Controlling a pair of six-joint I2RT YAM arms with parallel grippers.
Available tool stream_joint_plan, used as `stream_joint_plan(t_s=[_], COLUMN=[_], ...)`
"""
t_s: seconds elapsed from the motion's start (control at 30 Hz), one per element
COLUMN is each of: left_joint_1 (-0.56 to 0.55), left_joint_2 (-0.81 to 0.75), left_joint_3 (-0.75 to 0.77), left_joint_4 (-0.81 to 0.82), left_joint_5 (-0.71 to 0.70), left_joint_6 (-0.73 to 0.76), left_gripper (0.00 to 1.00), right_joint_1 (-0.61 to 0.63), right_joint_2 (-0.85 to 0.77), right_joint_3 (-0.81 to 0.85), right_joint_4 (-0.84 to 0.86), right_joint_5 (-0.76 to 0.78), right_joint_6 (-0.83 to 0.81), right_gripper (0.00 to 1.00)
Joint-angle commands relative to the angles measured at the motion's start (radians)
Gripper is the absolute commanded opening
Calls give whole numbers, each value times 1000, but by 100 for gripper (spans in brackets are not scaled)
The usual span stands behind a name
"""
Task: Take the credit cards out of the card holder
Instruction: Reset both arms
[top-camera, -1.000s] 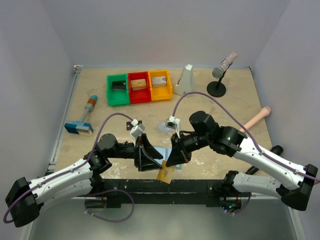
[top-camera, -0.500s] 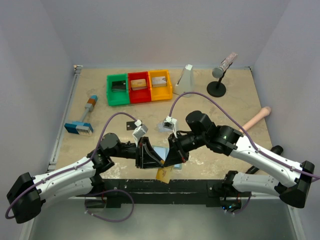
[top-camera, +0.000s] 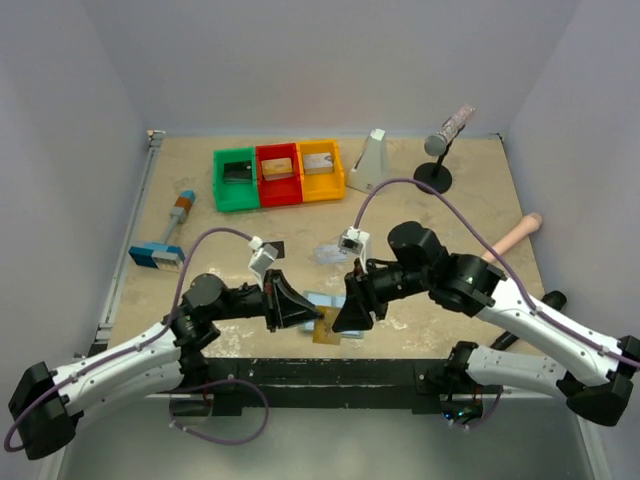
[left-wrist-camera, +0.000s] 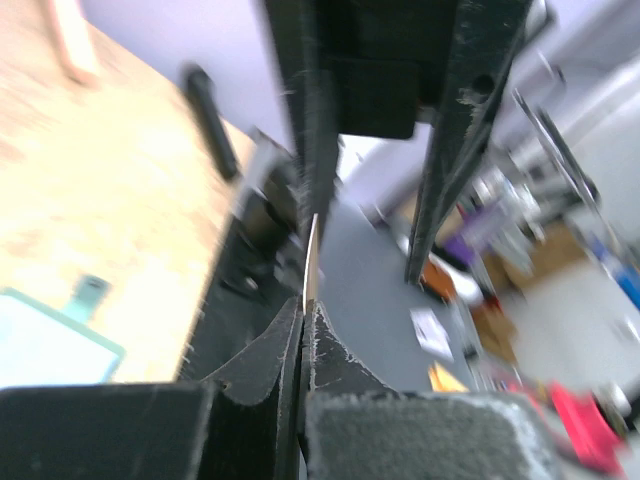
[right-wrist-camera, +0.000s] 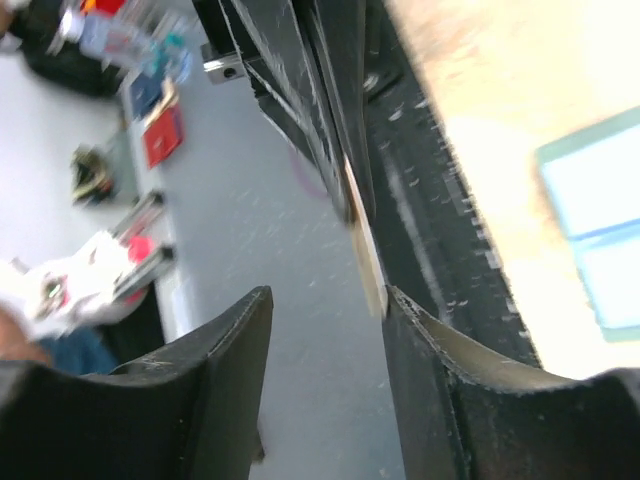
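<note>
In the top view, my left gripper (top-camera: 312, 316) is shut on an orange-gold credit card (top-camera: 328, 331) held over the table's near edge. The left wrist view shows that card edge-on (left-wrist-camera: 309, 262), pinched between the closed jaws of the left gripper (left-wrist-camera: 304, 312). My right gripper (top-camera: 350, 318) faces it, open. In the right wrist view, the card's edge (right-wrist-camera: 366, 245) rests against one finger (right-wrist-camera: 420, 340) of the right gripper (right-wrist-camera: 330, 295). The pale blue card holder (top-camera: 322, 299) lies open on the table behind both grippers, partly hidden. It also shows in the wrist views (left-wrist-camera: 45, 345) (right-wrist-camera: 600, 215).
Green (top-camera: 236, 182), red (top-camera: 278, 175) and yellow (top-camera: 321, 170) bins stand at the back. A blue-headed brush (top-camera: 165, 243) lies left. A white wedge (top-camera: 369, 160), a microphone stand (top-camera: 438, 155) and a pale handle (top-camera: 515, 236) are at the right. Two small flat items (top-camera: 276, 246) (top-camera: 325, 255) lie mid-table.
The left gripper has shut on the orange-gold card. The right gripper, which held it before, has opened. Both grippers have shifted slightly and the card sits a little higher.
</note>
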Motion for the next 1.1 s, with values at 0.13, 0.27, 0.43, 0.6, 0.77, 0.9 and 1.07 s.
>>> stream_joint_plan(t_s=[0.13, 0.27, 0.43, 0.6, 0.77, 0.9, 1.07], left_joint_1=[15, 15, 15, 14, 14, 12, 12], left_joint_2=[-291, -312, -272, -236, -236, -227, -213], left_joint_3=[-104, -158, -178, -175, -192, -199, -207], left_joint_4=[-106, -34, 91, 154, 184, 210, 247], left_joint_5=[-694, -820, -834, -801, -775, -750, -722], left_joint_6=[-157, -281, -340, -342, -342, -337, -337], left_gripper=[0, 0, 0, 0, 0, 0, 0], right_joint_1=[-17, -17, -3, 14, 17, 17, 17], right_joint_2=[-322, -404, -384, -283, -241, -210, -167], right_joint_3=[-165, -332, -412, -383, -397, -403, -382], right_joint_4=[250, 466, 618, 631, 692, 733, 750], right_joint_5=[307, 385, 401, 407, 430, 433, 428], right_joint_6=[143, 255, 329, 352, 393, 410, 418], right_gripper=[54, 57, 62, 65, 66, 66, 65])
